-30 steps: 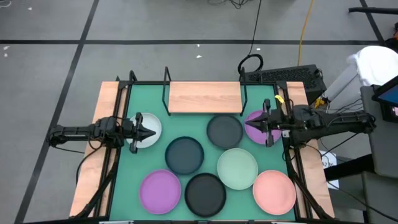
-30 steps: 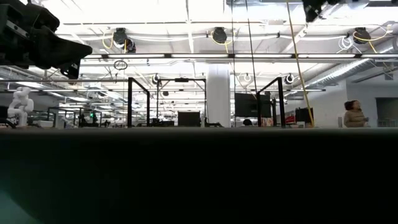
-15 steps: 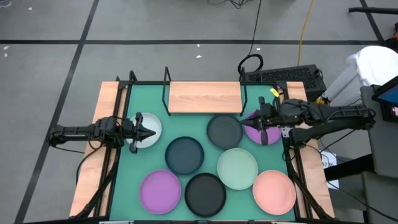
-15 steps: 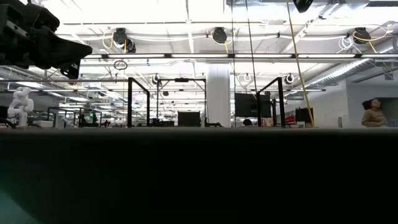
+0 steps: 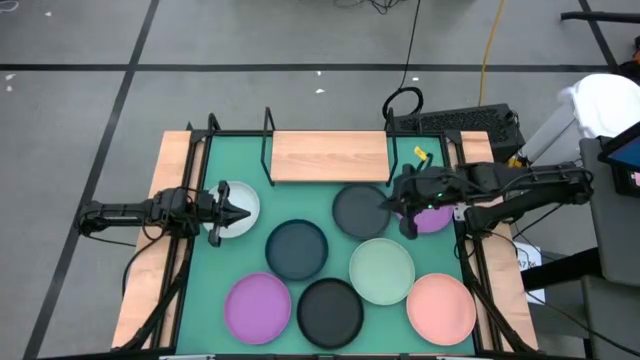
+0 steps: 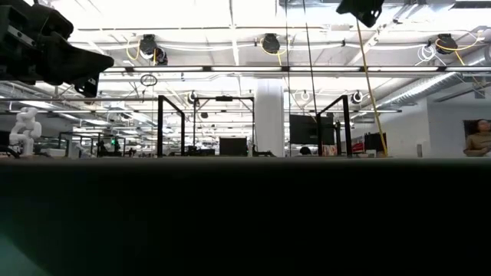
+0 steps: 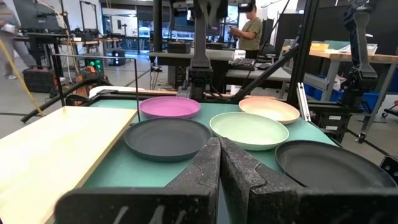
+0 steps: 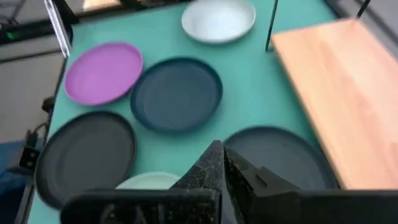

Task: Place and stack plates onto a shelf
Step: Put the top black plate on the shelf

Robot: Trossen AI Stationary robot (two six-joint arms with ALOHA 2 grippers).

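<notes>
Over the green desk (image 5: pixel 200 300), at its right side, the right gripper (image 5: pixel 385 203) hangs with its fingers pressed together and nothing between them, its tip above the near edge of the dark grey plate (image 5: pixel 360 210) and just beside the purple plate (image 5: pixel 432 216) that its arm partly covers. At the left side the left gripper (image 5: pixel 243 212) waits above the white plate (image 5: pixel 240 200), its fingers together too. The shelf (image 5: pixel 328 156) stands at the far edge of the desk, its light-wood board bare. Spread before it lie the dark teal plate (image 5: pixel 296 249), the pale mint plate (image 5: pixel 381 270), a second purple plate (image 5: pixel 257 307), the black plate (image 5: pixel 330 311) and the salmon pink plate (image 5: pixel 440 307), each flat on the desk. Whether neighbouring rims touch is hard to tell from above. Far back in the room stands a person (image 6: pixel 479 139).
</notes>
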